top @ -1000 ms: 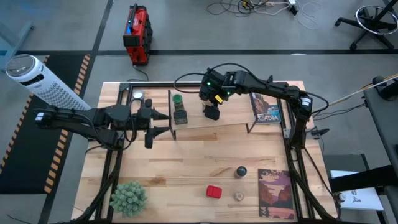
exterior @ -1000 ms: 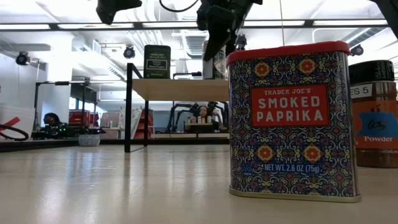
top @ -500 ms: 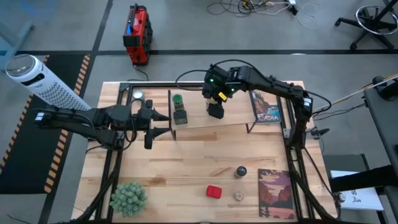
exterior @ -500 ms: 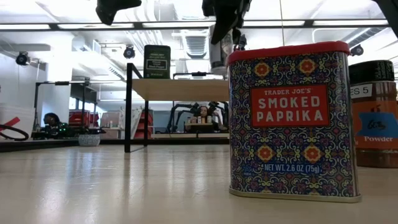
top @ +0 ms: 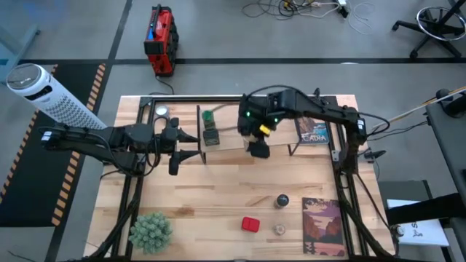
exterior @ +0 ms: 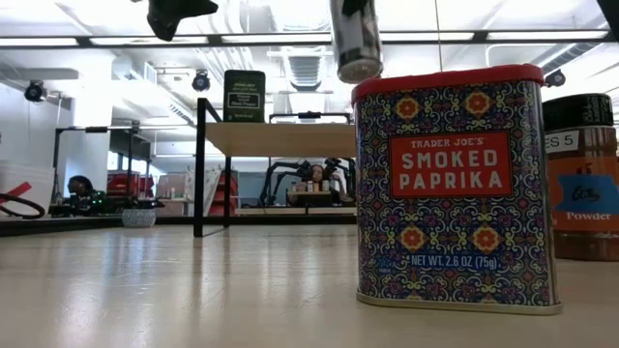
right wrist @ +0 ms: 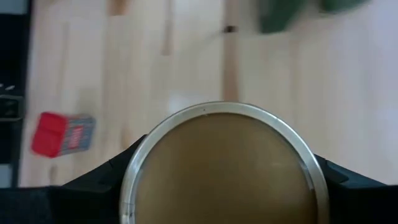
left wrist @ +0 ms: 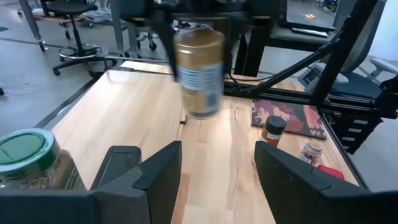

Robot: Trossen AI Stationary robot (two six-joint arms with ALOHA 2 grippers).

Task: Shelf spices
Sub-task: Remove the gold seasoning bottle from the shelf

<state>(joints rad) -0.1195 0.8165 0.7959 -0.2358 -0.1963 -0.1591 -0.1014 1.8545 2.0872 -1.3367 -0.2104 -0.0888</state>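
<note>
Currently the right gripper (top: 258, 143) pinches the tan cylindrical spice canister (left wrist: 199, 73) upright, above the black-framed wooden shelf's (top: 229, 140) front edge. The left gripper (top: 188, 146), fingers spread, idles nearby.

Grey floor (top: 306, 51), red case (top: 161, 40)

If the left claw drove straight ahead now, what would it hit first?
Probably the tan cylinder that the right claw holds aloft in front of the left claw; depth is unclear, so it might pass under.
</note>
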